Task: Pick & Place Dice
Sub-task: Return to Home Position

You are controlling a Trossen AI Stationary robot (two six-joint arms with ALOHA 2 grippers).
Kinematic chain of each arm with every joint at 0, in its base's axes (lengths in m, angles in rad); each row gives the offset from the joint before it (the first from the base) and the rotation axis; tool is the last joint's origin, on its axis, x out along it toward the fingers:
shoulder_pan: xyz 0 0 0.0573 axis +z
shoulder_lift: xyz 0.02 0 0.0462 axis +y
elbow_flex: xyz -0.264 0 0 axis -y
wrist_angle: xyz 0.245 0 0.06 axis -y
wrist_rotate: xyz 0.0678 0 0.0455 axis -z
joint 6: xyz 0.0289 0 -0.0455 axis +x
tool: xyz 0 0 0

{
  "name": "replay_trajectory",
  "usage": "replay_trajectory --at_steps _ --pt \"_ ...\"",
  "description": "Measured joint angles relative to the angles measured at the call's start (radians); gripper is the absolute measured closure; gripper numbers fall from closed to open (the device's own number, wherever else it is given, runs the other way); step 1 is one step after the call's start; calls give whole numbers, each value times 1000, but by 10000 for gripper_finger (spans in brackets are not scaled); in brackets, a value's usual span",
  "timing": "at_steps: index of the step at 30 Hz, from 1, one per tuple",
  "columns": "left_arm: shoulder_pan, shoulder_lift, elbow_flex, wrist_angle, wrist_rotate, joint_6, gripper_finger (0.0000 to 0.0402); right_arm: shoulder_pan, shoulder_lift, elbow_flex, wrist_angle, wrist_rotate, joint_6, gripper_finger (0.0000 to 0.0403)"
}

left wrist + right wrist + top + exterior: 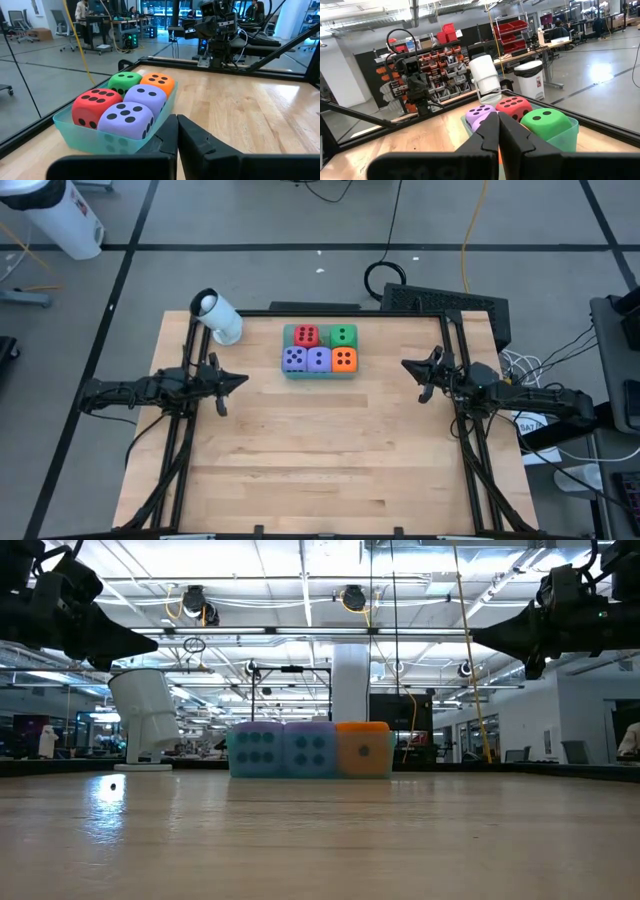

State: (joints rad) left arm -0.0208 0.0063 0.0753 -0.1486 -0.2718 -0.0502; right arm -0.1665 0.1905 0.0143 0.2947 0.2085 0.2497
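Note:
A teal tray (320,375) sits at the far middle of the wooden table and holds the dice. The red die (307,335) and the green die (343,335) lie in its far row. Two purple-blue dice (294,359) (318,360) and the orange die (343,359) lie in its near row. My left gripper (243,380) hovers level left of the tray, shut and with nothing in it; its fingers (170,137) are closed together. My right gripper (405,366) hovers right of the tray, also shut and bare, with its fingers (492,135) together.
A white cylinder-shaped device (218,317) stands at the table's far left corner, close to the tray. Black frame rails (190,440) (470,450) run along both sides. A dark block (445,305) sits behind the far right edge. Bare wood (320,450) spreads across the middle and near part.

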Motion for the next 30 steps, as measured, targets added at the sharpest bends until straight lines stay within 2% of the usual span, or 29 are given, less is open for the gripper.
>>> replay_trajectory --at_steps 7,20,30 --pt "0 0 0 0 0 1 375 0 0 0 0 0 0 403" --pt "0 0 0 0 0 2 398 0 0 0 0 0 0 403" --pt "0 0 0 0 0 1 372 0 0 0 0 0 0 403"
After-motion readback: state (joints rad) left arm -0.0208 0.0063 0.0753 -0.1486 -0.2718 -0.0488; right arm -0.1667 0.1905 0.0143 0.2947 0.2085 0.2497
